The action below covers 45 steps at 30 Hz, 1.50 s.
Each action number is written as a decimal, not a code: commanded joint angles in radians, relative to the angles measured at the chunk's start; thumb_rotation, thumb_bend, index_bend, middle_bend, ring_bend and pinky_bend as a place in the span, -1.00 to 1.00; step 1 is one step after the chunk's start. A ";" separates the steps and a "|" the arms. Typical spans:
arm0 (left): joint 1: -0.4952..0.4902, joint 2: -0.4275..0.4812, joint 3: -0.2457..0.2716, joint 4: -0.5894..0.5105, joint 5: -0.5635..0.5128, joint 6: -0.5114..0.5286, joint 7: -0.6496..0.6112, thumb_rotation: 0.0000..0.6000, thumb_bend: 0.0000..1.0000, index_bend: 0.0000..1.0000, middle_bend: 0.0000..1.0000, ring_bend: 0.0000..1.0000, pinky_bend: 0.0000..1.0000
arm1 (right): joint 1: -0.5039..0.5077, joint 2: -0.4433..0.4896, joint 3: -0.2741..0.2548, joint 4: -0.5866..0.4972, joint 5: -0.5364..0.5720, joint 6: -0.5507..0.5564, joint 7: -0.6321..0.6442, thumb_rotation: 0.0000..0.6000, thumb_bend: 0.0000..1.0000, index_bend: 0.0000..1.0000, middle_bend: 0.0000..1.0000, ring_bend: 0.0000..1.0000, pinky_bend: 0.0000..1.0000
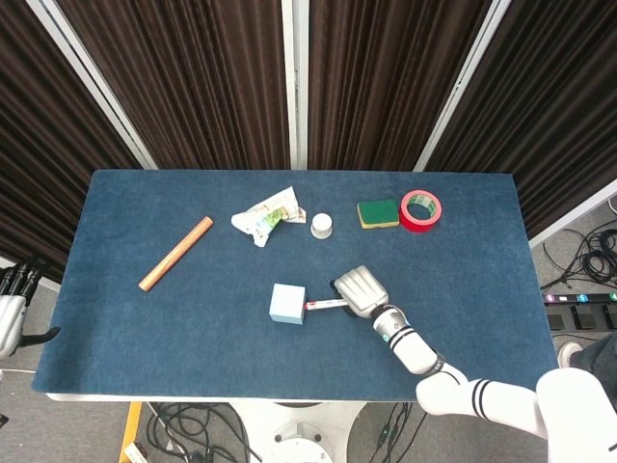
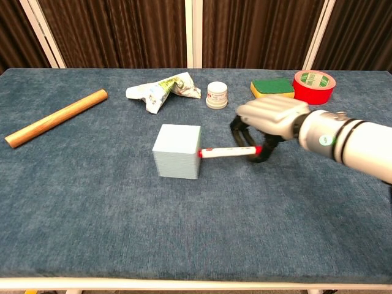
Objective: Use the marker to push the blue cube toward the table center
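The pale blue cube [image 1: 287, 303] [image 2: 177, 150] sits a little left of the table's middle. My right hand [image 1: 359, 289] [image 2: 267, 117] holds a white marker with red ends [image 1: 327, 305] [image 2: 227, 152] level above the cloth, fingers curled around its rear end. The marker's red tip touches the cube's right face. My left hand [image 1: 12, 311] hangs off the table's left edge, fingers apart and holding nothing; it does not show in the chest view.
A wooden rod [image 1: 175, 254] lies at the left. Along the back are a crumpled wrapper [image 1: 265, 216], a small white jar [image 1: 321, 226], a green and yellow sponge [image 1: 378, 212] and a red tape roll [image 1: 421, 209].
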 commanded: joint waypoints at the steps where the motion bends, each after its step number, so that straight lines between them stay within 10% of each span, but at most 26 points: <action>1: 0.000 0.003 -0.001 0.005 -0.003 -0.004 -0.007 1.00 -0.98 -0.73 -0.88 -1.00 -0.80 | 0.025 -0.031 0.016 0.013 0.025 -0.005 -0.027 1.00 -0.51 0.32 0.29 0.90 1.00; 13: 0.001 0.001 -0.003 0.018 -0.004 -0.010 -0.027 1.00 -0.98 -0.73 -0.88 -1.00 -0.80 | 0.042 -0.011 0.018 -0.021 0.079 0.026 -0.073 1.00 -0.50 0.32 0.29 0.90 1.00; 32: -0.023 -0.030 0.007 -0.050 0.030 -0.015 0.072 1.00 -0.98 -0.73 -0.88 -1.00 -0.80 | -0.184 0.402 -0.151 -0.101 -0.120 0.151 0.215 1.00 -0.50 0.29 0.29 0.90 1.00; 45: -0.024 -0.037 0.012 -0.080 0.027 -0.015 0.127 1.00 -0.98 -0.73 -0.88 -1.00 -0.80 | -0.230 0.369 -0.205 0.079 -0.243 0.110 0.443 1.00 -0.52 0.31 0.29 0.90 1.00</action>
